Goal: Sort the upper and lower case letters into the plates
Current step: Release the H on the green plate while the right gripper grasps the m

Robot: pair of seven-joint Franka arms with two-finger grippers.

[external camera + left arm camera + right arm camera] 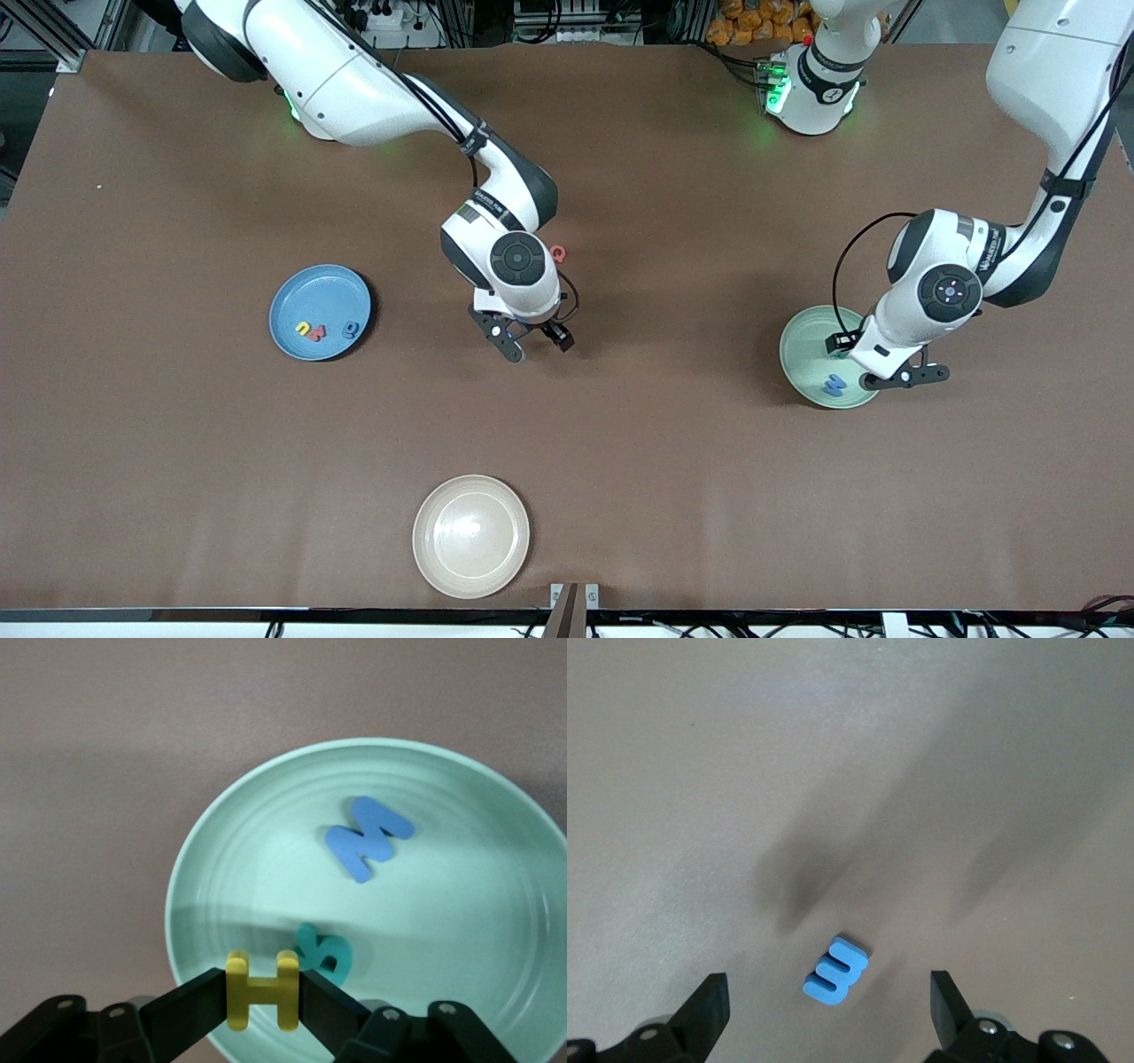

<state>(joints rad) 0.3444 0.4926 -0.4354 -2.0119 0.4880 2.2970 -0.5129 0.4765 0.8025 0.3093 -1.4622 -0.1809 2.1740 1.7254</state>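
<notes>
**A:** Where are the letters right now?

**B:** A yellow H (262,990) is pinched between the fingers of the left gripper (262,1005), which hangs over the mint green plate (797,341) toward the left arm's end of the tabletop (691,461). In that plate lie a blue M (368,838) and a teal letter (324,955) whose shape I cannot make out, partly hidden by the H. The two lie near each other, not touching.

**A:** And the other plate?

**B:** The blue plate (292,292) sits toward the right arm's end of the tabletop. It holds three letters close together: a yellow one (303,330), a red one (317,333) just beside it, and a blue one (351,330) slightly apart. They are too small to read.

**A:** Are any letters loose on the tabletop?

**B:** Yes. A small blue letter (835,972), shaped like an m or a 3 lying sideways, rests on the bare brown surface directly below the right gripper (828,1010), whose fingers are spread wide on either side of it without touching it. In the front view the arm hides this letter. A red letter (557,253) lies beside the right arm's wrist, farther from the front camera than the gripper.

**A:** Anything else there?

**B:** A cream-white plate (471,535) sits near the tabletop edge closest to the front camera, well apart from both other plates.
</notes>
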